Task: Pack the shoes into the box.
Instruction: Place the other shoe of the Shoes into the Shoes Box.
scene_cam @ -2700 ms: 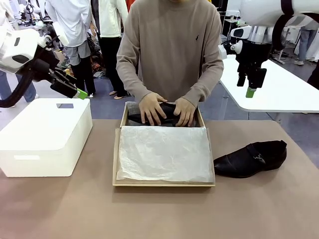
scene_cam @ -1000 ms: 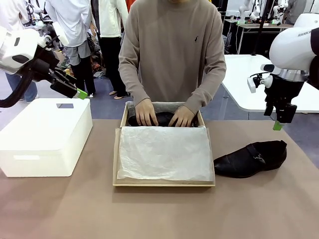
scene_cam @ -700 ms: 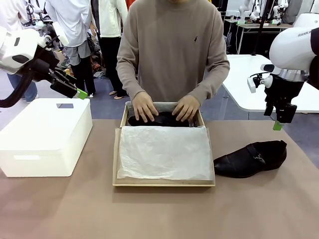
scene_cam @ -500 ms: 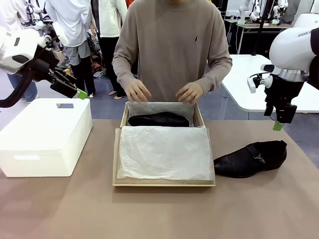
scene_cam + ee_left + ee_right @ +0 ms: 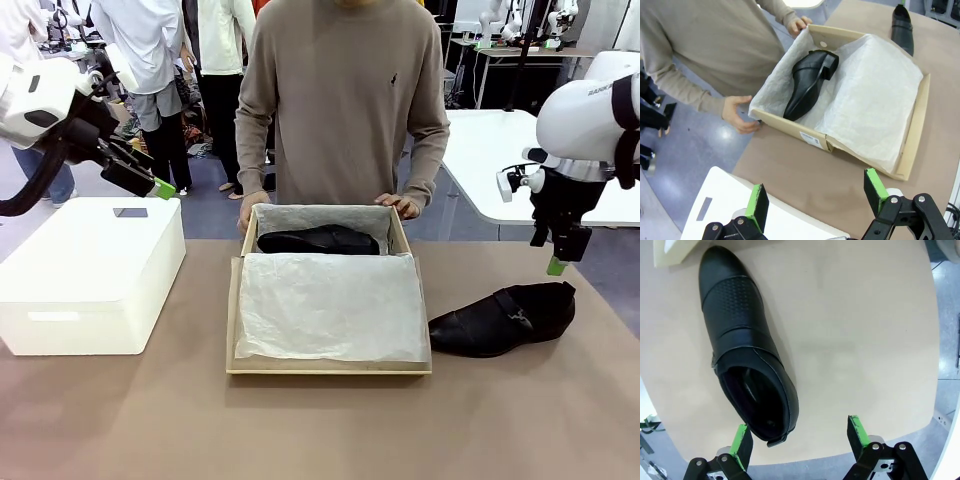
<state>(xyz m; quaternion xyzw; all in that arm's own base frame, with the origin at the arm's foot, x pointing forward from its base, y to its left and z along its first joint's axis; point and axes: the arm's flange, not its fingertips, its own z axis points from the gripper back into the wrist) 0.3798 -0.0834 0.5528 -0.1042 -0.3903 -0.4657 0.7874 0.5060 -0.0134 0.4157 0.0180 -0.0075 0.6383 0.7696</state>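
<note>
Your right gripper (image 5: 799,429) hovers by the loose shoe (image 5: 745,350)
Jaws apart, as on your left gripper (image 5: 816,187); shoe lies at eleven o'clock.

The box (image 5: 330,369) is matt tan cardboard, lined with crinkled white tissue paper (image 5: 330,305). The first shoe (image 5: 318,240), inside it, is smooth black leather with a glossy shine. The second shoe (image 5: 742,340) is the same leather, with a finely pebbled band behind its smooth toe. The table (image 5: 320,430) has a smooth, matt tan top. The white box (image 5: 90,270) looks like smooth matt plastic — the person's sweater (image 5: 345,100) is soft knitted cloth.
</note>
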